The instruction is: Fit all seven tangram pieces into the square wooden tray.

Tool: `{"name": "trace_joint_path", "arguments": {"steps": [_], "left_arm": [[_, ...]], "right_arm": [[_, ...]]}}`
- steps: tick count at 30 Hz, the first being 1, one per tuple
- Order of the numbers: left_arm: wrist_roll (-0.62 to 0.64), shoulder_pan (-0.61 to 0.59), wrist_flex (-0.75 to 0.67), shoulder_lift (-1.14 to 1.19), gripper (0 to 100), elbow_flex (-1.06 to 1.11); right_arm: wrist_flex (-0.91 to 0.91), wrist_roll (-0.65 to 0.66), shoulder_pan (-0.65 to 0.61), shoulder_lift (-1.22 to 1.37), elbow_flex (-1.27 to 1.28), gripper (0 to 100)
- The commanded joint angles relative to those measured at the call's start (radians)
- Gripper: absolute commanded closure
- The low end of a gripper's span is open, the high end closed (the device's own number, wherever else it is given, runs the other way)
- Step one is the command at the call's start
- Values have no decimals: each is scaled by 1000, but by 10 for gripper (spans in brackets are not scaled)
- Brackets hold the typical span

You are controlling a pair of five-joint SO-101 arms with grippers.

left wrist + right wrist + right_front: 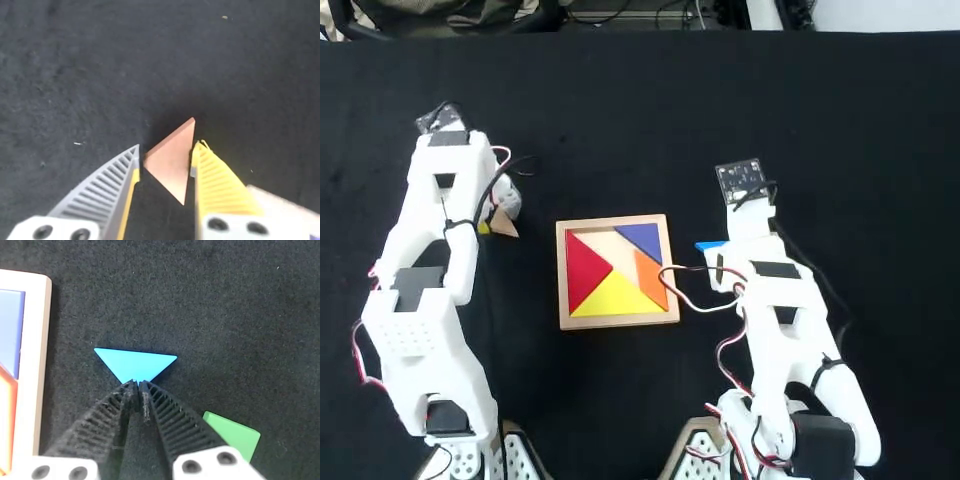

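Left wrist view: left gripper (167, 146) pinches tan triangle (170, 165)
Right wrist view: right gripper (136, 385) hovers closed over blue triangle (135, 362) corner

A black, cloth-covered worktop (620, 120) spreads under and around the left end effector (503, 224) and the right end effector (712, 246). Well beyond both, past the worktop's far edge, lie dark cables (620, 12) and a pale surface (885, 12).
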Motion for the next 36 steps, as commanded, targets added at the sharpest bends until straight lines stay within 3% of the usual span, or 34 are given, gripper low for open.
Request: {"name": "trace_joint_path", "arguments": {"steps": [1, 6, 14, 22, 26, 36], "left_arm": [[-115, 65, 112, -26, 841, -113], [-138, 173, 249, -31, 841, -205], [-106, 438, 279, -276, 841, -111], [-75, 498, -3, -371, 841, 213], [-64, 542, -69, -371, 841, 294], [149, 607, -253, -371, 841, 392]], "right_arm": [[-21, 9, -9, 2, -45, 987], [-48, 9, 15, -4, -45, 987], [-100, 2, 129, 2, -45, 987], [-100, 2, 129, 4, -44, 987], [-101, 3, 127, 4, -44, 987], [-133, 2, 127, 4, -38, 987]]}}
